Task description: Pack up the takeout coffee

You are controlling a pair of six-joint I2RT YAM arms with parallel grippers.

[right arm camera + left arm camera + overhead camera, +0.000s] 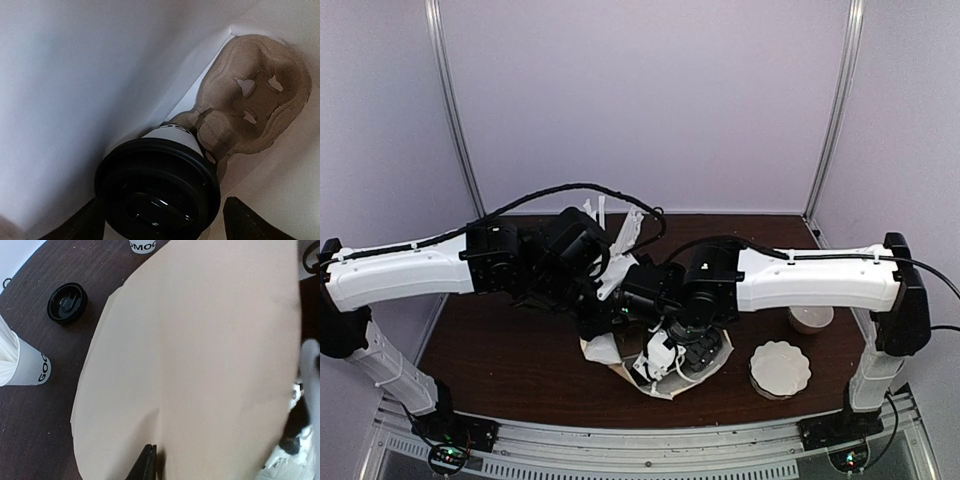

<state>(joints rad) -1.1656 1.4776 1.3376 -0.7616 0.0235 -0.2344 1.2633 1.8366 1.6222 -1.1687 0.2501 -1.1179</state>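
The takeout coffee (157, 190) is down inside the paper bag (75, 75), upright with its black lid on. It's right up against a brown pulp cup carrier (245, 100) at the bottom of the bag, though I can't tell if it's actually seated in one of the slots. The right gripper (162, 202) is reaching into the bag from above. Its fingers (85, 222) are spread wide, one on each side of the lid and just beside the rim, so it's not squeezing the cup as far as I can see.

The left gripper (592, 315) is at the bag's edge and looks pinched shut on the paper. One dark finger (146, 465) shows against the tan outside of the bag, and the other is hidden behind it.

Out on the dark wooden table (45, 430), well clear of the bag, there's a loose black lid (67, 302). Near that is a white cup with straws (20, 365), and another lettered white cup (142, 245) is just poking in at the top of the frame.
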